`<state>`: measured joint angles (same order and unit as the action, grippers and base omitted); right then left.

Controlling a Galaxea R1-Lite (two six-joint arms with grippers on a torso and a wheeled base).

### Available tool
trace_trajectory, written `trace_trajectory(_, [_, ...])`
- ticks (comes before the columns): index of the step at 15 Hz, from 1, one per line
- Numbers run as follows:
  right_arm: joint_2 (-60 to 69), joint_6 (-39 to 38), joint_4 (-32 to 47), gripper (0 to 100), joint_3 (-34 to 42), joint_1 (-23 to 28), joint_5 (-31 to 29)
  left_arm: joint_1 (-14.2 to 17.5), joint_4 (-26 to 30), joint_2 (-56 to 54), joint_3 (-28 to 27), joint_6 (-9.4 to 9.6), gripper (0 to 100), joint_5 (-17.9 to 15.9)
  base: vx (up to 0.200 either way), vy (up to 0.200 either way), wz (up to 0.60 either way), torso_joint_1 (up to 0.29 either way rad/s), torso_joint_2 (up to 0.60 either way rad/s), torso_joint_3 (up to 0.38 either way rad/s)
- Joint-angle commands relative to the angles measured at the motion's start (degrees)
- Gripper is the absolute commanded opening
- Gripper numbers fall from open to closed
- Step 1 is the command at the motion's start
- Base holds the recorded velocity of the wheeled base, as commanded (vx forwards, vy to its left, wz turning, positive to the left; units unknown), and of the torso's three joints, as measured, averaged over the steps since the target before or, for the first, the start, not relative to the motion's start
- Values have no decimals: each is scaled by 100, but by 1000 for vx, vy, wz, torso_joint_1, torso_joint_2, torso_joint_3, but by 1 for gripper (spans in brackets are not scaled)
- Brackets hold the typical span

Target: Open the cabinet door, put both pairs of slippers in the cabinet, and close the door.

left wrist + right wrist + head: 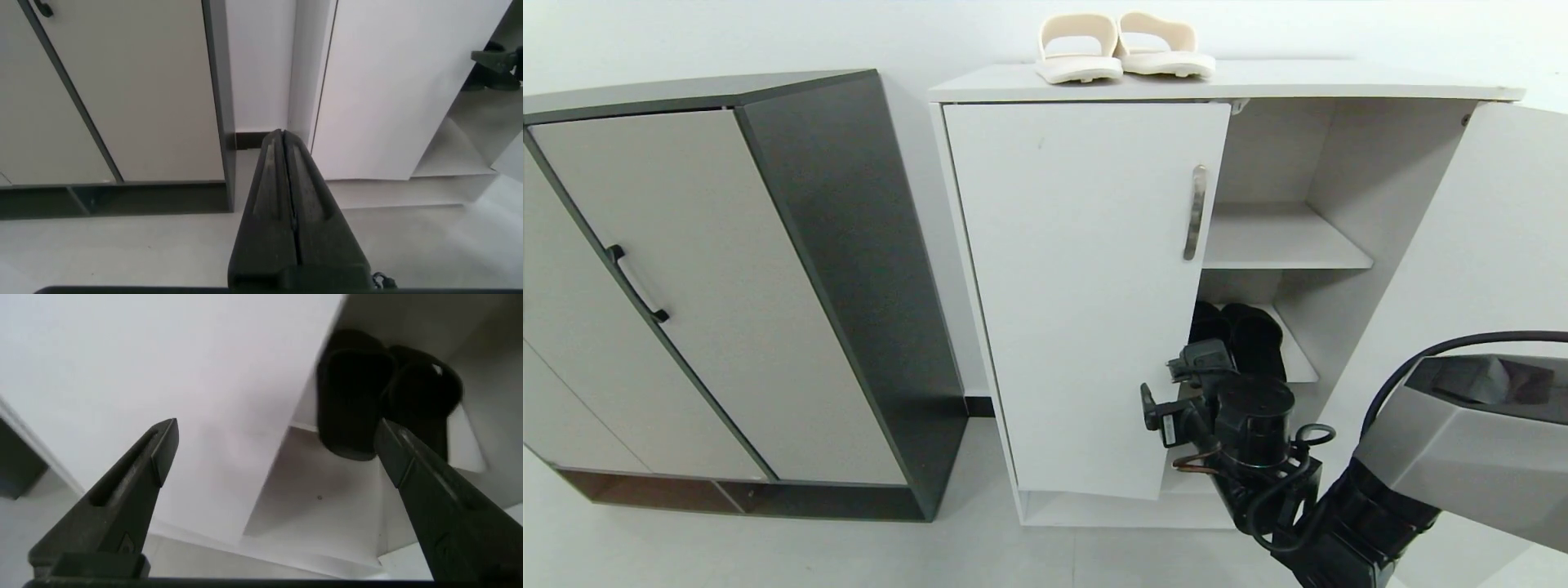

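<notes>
the pair of black rubber slippers (1250, 335) lay side by side on the lower shelf (1298, 363) inside the white wooden cabinet (1339, 80), partly behind the edge of its slightly ajar left door (1086, 294). the pair of cream open-toe slippers (1123, 49) stood on top of the same cabinet, close to the wall. the right door (1494, 245) was swung wide open. the right gripper (276, 433) was just in front of the lower shelf, near the black slippers but apart from them; its two fingers were spread far apart and held nothing. the left gripper (283, 147) was low above the floor, before the gap between the white cabinet and the grey cabinet with dark frame (711, 286); its fingers were pressed together with nothing between them.
</notes>
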<state>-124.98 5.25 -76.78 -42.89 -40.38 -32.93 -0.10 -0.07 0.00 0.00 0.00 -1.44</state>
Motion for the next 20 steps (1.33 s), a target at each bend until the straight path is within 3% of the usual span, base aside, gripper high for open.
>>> trace_trajectory(1, [9, 2, -39, 100, 26, -58, 23, 1, -1, 9, 0, 0, 0, 3, 0, 0, 0, 0, 0, 0])
trace_trajectory(9, [316, -24, -171, 100, 263, -243, 401, 1, -1, 9, 0, 9, 0, -6, 0, 0, 0, 37, -357, -328])
trace_trajectory(20, [299, -33, -171, 100, 325, -243, 463, 1, -1, 9, 0, 9, 0, -6, 0, 0, 0, 150, -475, -325])
